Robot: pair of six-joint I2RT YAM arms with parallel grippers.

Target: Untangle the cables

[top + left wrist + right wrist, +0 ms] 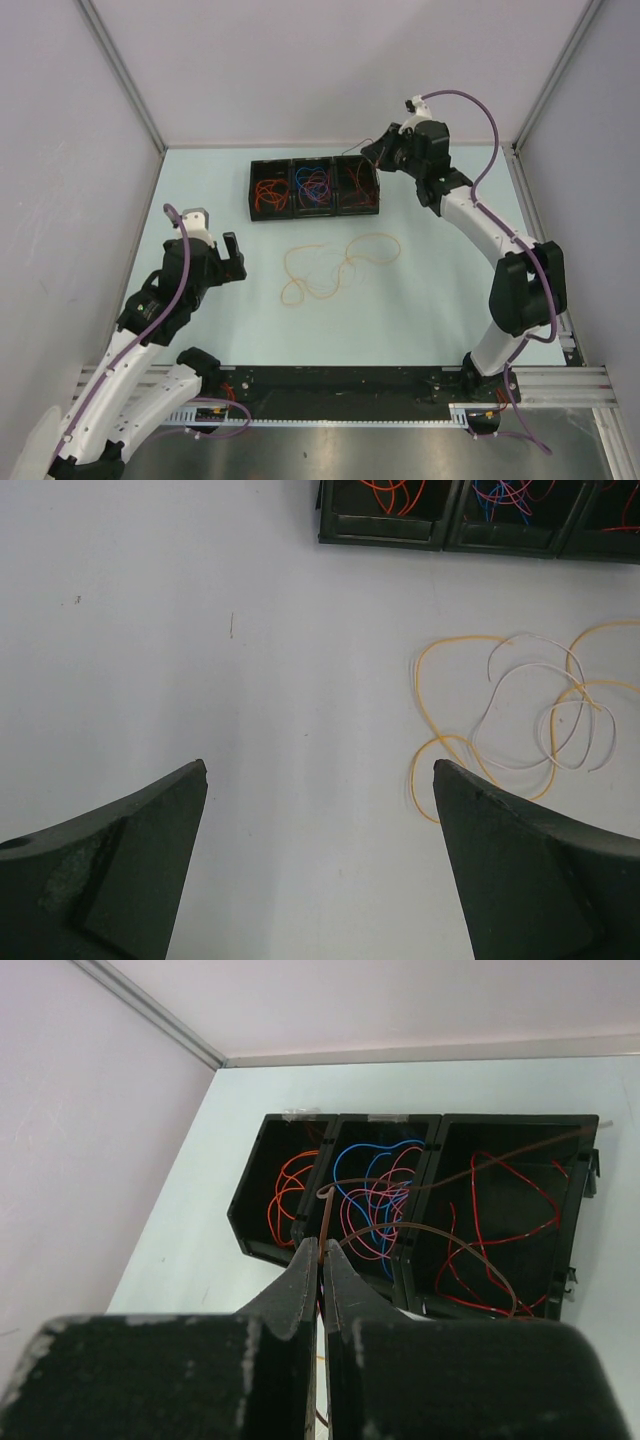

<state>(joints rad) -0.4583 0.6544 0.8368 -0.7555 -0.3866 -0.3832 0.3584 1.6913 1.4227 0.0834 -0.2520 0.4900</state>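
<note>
This was a robotics lab cell rather than a home or shop. A pale desk (440, 290) was boxed in by plain white panels (330, 60) at 9, 12 and 3 o'clock, held in aluminium posts (120, 75). Two white-and-black robot arms (480, 215), with purple hoses (487, 112) running along them, were bolted to a metal rail (560, 378) at 6 o'clock. Toward 12 o'clock sat three black bins (315, 212) holding thin coloured cables (316, 185).
</note>
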